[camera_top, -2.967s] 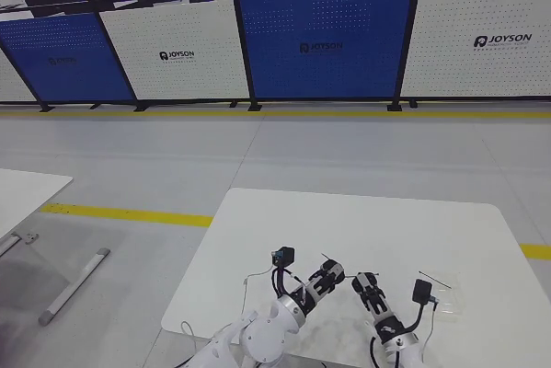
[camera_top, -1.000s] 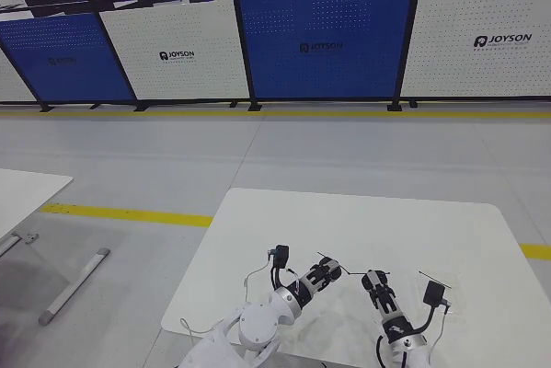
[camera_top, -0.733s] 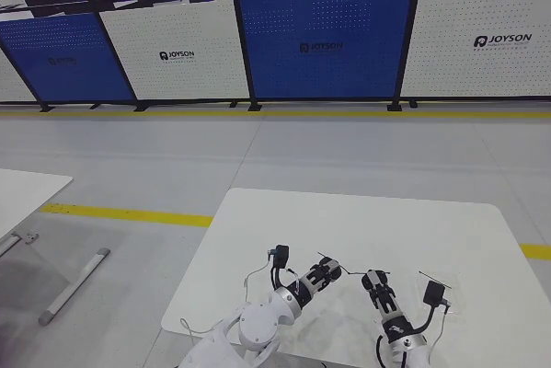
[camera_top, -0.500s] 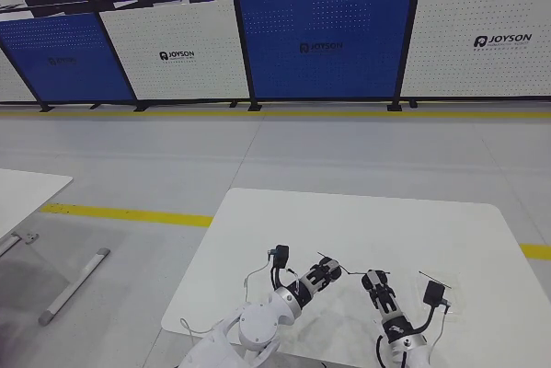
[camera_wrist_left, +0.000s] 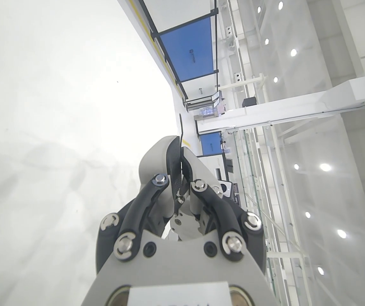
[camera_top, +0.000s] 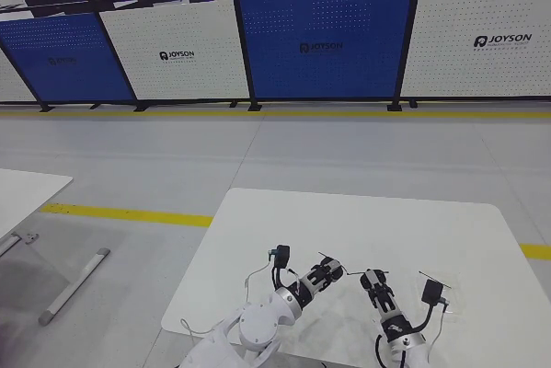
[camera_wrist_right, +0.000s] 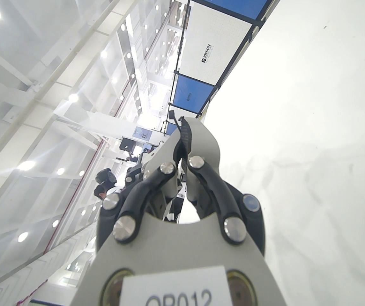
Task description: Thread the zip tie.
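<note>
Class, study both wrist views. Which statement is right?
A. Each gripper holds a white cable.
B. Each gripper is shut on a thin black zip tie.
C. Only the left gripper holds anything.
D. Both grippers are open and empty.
B: the left gripper and the right gripper are each closed on a thin black zip tie, with its end sticking out past the fingertips.

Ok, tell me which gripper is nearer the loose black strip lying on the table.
Right. The right gripper is beside the loose black strip, toward the middle of the table. The left gripper is farther, beyond the right one. Both hold the zip tie between them.
</note>
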